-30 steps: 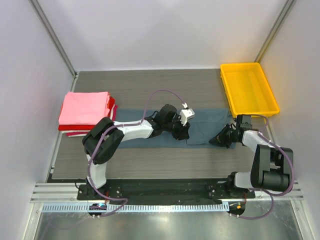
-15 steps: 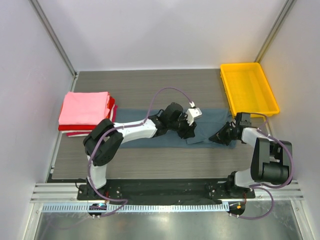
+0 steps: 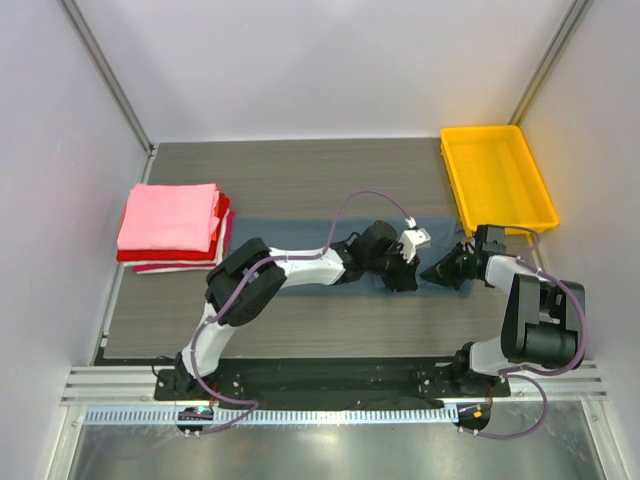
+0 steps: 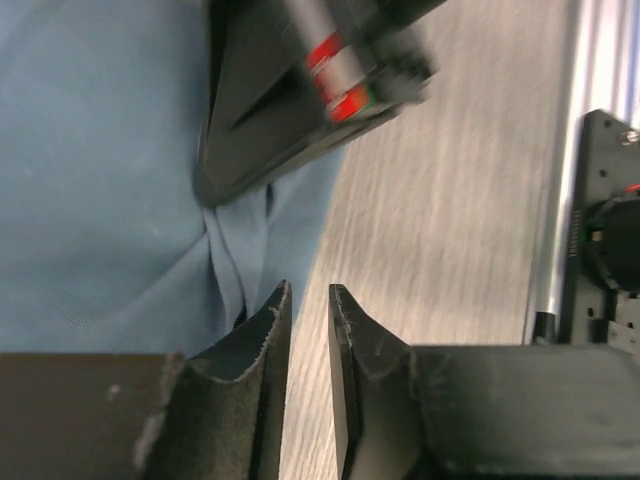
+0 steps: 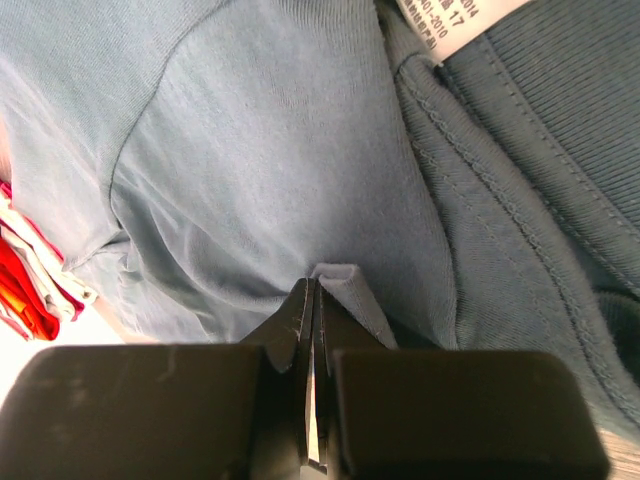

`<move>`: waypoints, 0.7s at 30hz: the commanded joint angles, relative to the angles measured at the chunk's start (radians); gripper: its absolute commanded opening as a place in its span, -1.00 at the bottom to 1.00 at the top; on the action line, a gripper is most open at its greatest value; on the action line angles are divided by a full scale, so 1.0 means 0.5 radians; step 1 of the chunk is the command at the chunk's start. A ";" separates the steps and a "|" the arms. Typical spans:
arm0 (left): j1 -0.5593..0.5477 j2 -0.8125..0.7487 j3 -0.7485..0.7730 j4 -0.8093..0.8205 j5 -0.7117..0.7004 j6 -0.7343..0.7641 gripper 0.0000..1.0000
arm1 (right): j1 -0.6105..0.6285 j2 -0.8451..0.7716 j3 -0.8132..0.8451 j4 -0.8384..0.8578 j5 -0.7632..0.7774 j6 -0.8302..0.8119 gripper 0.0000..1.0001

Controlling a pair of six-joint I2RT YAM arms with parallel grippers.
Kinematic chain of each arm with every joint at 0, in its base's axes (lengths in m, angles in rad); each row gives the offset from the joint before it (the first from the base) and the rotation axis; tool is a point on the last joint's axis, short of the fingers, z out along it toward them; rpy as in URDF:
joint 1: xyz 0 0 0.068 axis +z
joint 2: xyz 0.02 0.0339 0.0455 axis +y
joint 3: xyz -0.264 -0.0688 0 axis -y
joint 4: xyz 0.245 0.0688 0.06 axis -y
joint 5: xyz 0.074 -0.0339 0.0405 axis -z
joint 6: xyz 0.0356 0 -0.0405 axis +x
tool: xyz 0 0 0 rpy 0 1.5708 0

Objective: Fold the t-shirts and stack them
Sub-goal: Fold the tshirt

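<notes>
Right end effector (image 5: 312,298) pinches blue-grey t-shirt (image 5: 250,150); left end effector (image 4: 310,295) barely parted beside it

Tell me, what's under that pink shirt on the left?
Under the pink shirt: a red shirt, then a white one, then a crimson one, only edges showing. Anything else between them, and the table below, is covered.

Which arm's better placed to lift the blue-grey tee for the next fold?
Right, likely: the right gripper is shut on a pinch of the blue-grey t-shirt; the left gripper sits at its edge, jaws slightly apart, gripping nothing.
</notes>
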 commanded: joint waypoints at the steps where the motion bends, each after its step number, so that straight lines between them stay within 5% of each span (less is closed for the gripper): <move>1: 0.021 0.040 0.048 0.146 0.047 -0.127 -0.57 | -0.008 -0.027 -0.009 0.052 0.007 -0.006 -0.93; 21: 0.141 0.120 0.027 0.018 -0.045 -0.216 -0.60 | -0.011 -0.033 -0.027 0.049 0.004 -0.012 -0.93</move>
